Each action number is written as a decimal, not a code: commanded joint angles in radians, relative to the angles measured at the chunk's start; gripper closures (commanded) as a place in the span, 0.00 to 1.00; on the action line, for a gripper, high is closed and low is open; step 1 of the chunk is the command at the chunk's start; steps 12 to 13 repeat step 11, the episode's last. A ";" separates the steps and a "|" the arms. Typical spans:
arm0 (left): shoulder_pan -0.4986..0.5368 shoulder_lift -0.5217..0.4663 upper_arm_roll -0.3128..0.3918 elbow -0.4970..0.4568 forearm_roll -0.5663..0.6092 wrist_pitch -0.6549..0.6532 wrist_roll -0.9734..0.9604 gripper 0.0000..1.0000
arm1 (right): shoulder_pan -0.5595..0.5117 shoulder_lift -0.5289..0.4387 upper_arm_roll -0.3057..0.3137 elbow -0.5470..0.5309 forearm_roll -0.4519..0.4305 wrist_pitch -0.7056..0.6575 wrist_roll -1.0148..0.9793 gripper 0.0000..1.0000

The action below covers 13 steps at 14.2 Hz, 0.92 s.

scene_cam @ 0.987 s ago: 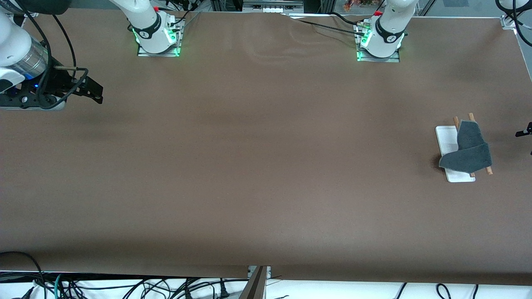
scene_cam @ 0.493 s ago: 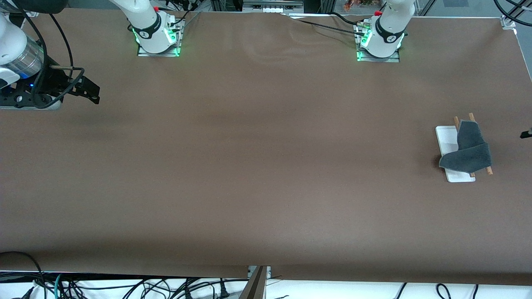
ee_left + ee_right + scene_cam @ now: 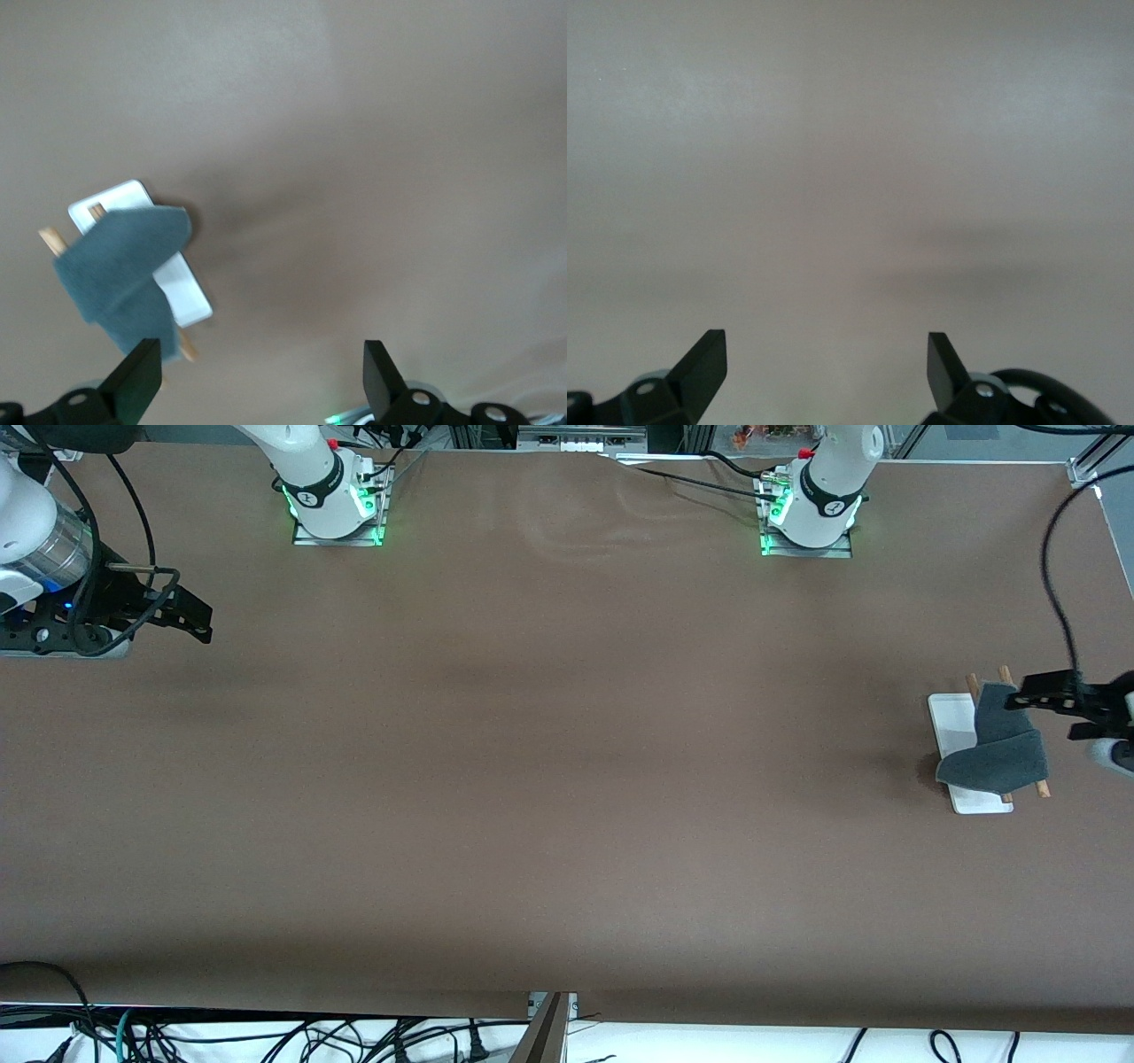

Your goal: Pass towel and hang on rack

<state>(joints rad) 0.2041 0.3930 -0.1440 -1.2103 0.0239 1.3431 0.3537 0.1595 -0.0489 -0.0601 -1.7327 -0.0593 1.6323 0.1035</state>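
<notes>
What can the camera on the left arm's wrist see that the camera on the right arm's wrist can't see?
Only the left wrist view shows the grey towel draped over the rack, whose white base and wooden rod ends stick out from under it, with the open left gripper up above them. Only the right wrist view shows the right gripper, also open, over bare table with nothing under it. Both views share the brown table and a pair of black fingertips spread wide, holding nothing.
</notes>
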 commanded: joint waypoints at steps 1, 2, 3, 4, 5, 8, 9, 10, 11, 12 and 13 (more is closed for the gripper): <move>-0.103 -0.233 0.023 -0.297 0.033 0.137 -0.236 0.00 | -0.015 0.004 0.006 0.028 -0.013 -0.023 -0.021 0.00; -0.123 -0.314 0.023 -0.407 0.033 0.247 -0.274 0.00 | -0.014 0.006 0.006 0.028 -0.013 -0.023 -0.027 0.00; -0.124 -0.376 0.023 -0.498 0.028 0.337 -0.278 0.00 | -0.014 0.006 0.006 0.028 -0.013 -0.023 -0.054 0.00; -0.124 -0.413 0.024 -0.543 0.015 0.370 -0.297 0.00 | -0.015 0.006 0.005 0.028 -0.011 -0.023 -0.085 0.00; -0.126 -0.428 0.033 -0.558 -0.002 0.370 -0.342 0.00 | -0.015 0.006 -0.003 0.028 -0.011 -0.023 -0.085 0.00; -0.230 -0.431 0.118 -0.558 -0.007 0.369 -0.444 0.00 | -0.014 0.006 -0.004 0.028 -0.011 -0.025 -0.084 0.00; -0.227 -0.428 0.118 -0.558 -0.007 0.369 -0.443 0.00 | -0.015 0.006 -0.004 0.030 -0.011 -0.031 -0.085 0.00; -0.226 -0.428 0.119 -0.558 -0.007 0.367 -0.441 0.00 | -0.015 0.006 -0.004 0.033 -0.011 -0.032 -0.088 0.00; -0.224 -0.428 0.119 -0.558 -0.009 0.367 -0.438 0.00 | -0.015 0.006 -0.004 0.035 -0.011 -0.034 -0.090 0.00; -0.224 -0.428 0.119 -0.558 -0.009 0.367 -0.438 0.00 | -0.015 0.006 -0.004 0.035 -0.011 -0.034 -0.090 0.00; -0.224 -0.428 0.119 -0.558 -0.009 0.367 -0.438 0.00 | -0.015 0.006 -0.004 0.035 -0.011 -0.034 -0.090 0.00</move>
